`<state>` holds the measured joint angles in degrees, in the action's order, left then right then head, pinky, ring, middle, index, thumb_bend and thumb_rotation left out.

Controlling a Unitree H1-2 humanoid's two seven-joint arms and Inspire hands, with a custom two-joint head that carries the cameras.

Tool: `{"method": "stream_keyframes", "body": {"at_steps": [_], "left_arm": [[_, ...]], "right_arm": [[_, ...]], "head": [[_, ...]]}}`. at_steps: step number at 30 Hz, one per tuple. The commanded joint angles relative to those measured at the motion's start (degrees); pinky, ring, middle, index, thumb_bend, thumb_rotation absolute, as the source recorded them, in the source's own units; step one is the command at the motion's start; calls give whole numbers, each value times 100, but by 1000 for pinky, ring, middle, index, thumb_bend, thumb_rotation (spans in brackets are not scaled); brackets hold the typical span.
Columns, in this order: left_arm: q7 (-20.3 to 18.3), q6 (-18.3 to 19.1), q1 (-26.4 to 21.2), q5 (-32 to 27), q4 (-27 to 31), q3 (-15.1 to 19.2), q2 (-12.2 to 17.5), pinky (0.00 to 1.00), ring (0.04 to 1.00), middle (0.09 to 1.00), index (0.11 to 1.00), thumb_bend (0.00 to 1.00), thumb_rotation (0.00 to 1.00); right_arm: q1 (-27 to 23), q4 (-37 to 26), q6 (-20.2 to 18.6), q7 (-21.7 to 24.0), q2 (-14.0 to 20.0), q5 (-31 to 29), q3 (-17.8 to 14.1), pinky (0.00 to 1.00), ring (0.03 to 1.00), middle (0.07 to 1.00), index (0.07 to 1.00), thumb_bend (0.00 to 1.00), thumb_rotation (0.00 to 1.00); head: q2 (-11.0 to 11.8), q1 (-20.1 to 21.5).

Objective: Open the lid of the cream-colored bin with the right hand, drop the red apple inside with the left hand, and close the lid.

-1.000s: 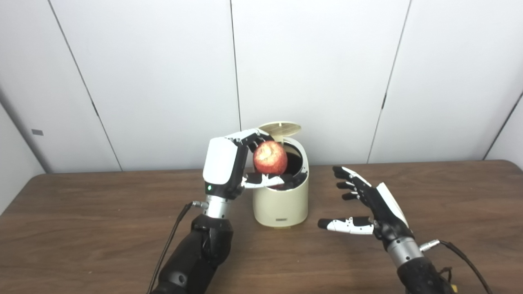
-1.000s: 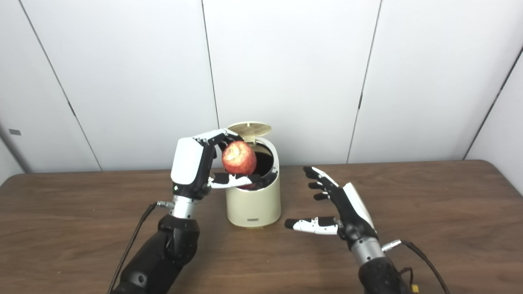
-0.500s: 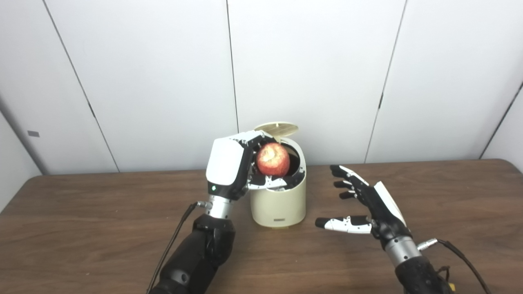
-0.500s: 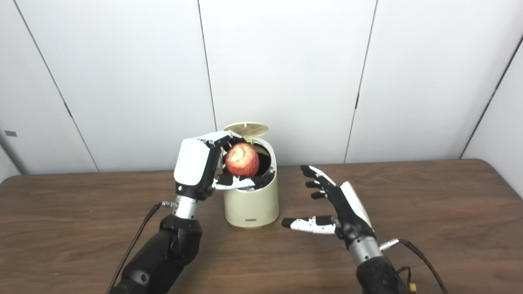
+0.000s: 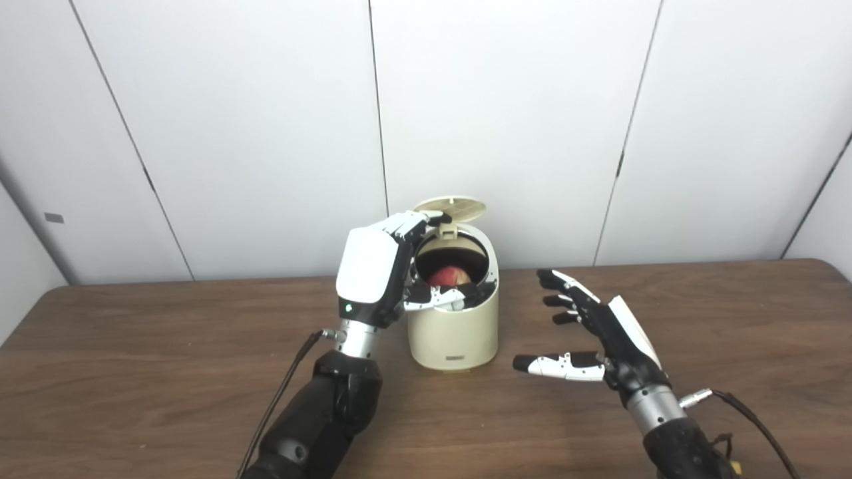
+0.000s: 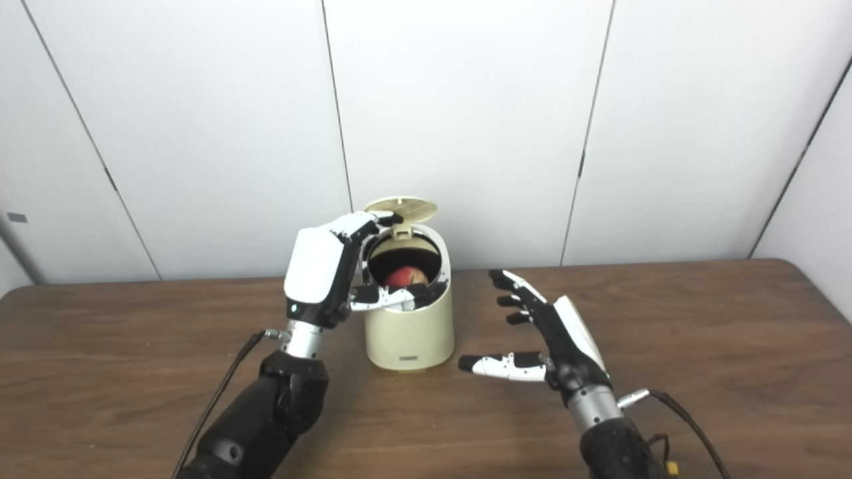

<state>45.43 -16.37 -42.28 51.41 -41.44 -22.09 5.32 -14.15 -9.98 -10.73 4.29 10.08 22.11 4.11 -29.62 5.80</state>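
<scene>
The cream-colored bin (image 5: 454, 332) stands at the middle of the brown table, its round lid (image 5: 451, 208) tipped up at the back. The red apple (image 5: 447, 276) lies inside the bin, only its top showing in the dark opening. My left hand (image 5: 374, 274) hangs at the bin's left rim, open, its fingers (image 5: 418, 222) spread above the opening and its thumb across the front rim. It holds nothing. My right hand (image 5: 602, 332) hovers open to the right of the bin, apart from it, fingers spread and thumb pointing at the bin's base.
The wooden table (image 5: 133, 372) spreads wide on both sides of the bin. White wall panels (image 5: 506, 120) rise right behind the lid. Cables trail from both wrists over the table, the right one (image 5: 752, 416) near the front edge.
The left hand has let go of the apple, which dropped from between its fingers into the bin. The fingers have spread. The right hand has stayed in place.
</scene>
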Motion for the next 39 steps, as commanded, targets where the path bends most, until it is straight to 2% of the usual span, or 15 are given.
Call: {"method": "stream_keyframes", "body": {"at_steps": [1, 5, 13, 15, 18, 19, 20, 22, 25, 33, 35, 39], "left_arm": [[14, 137, -237, 24, 84, -9, 62, 506, 661, 748, 751, 908, 205], [2, 122, -233, 4, 98, -26, 92, 504, 668, 754, 770, 901, 207], [-40, -15, -197, -125, 161, 15, 121, 496, 652, 739, 746, 893, 180], [-34, -126, -185, -180, 190, 22, 140, 486, 637, 726, 733, 884, 158], [-204, -418, -99, -491, 400, 124, 175, 438, 537, 611, 625, 789, 21], [-327, -535, -44, -663, 538, 193, 191, 433, 531, 604, 620, 782, 17], [-418, -612, -6, -776, 633, 243, 201, 410, 500, 527, 551, 628, 6], [-735, -826, 124, -1174, 960, 402, 240, 382, 469, 487, 515, 549, 1], [-1201, -963, 279, -1683, 1328, 615, 255, 353, 443, 481, 499, 522, 0], [-2904, -970, 712, -3600, 2407, 1222, 443, 325, 454, 487, 499, 516, 0], [-3299, -746, 837, -4033, 2657, 1380, 506, 334, 458, 487, 500, 516, 0], [-3972, 177, 1151, -4748, 3278, 1693, 575, 390, 490, 486, 507, 515, 0]], "right_arm": [[-104, -235, 78, -61, 27, -1, -20, 710, 808, 867, 863, 747, 234], [-109, -240, 44, -37, 24, -20, -21, 715, 812, 870, 866, 748, 245], [-123, -176, 121, -50, 21, -72, -35, 714, 812, 870, 867, 754, 238], [-126, -163, 116, -51, 26, -70, -35, 714, 812, 870, 866, 759, 248], [-125, -143, 150, -52, 35, -89, -38, 701, 809, 869, 866, 752, 236], [-125, -121, 185, -51, 47, -109, -42, 701, 809, 869, 866, 751, 236], [-126, -107, 207, -50, 55, -122, -44, 703, 809, 870, 866, 750, 235], [-131, -106, 179, -39, 74, -130, -43, 706, 809, 872, 867, 748, 236], [-135, -86, 187, -41, 106, -153, -50, 708, 806, 871, 867, 748, 230], [-167, 21, 282, -43, 184, -206, -70, 702, 809, 869, 863, 745, 231], [-182, 23, 289, -32, 198, -220, -70, 702, 809, 870, 866, 746, 235], [-223, 58, 341, -49, 243, -243, -61, 717, 813, 870, 871, 745, 258]], "head": [[-6, 6], [-6, 6], [-24, -37], [-16, -46], [-11, -64], [-12, -70], [-12, -70], [-4, -90], [5, -125], [30, -204], [33, -223], [43, -252]]}}
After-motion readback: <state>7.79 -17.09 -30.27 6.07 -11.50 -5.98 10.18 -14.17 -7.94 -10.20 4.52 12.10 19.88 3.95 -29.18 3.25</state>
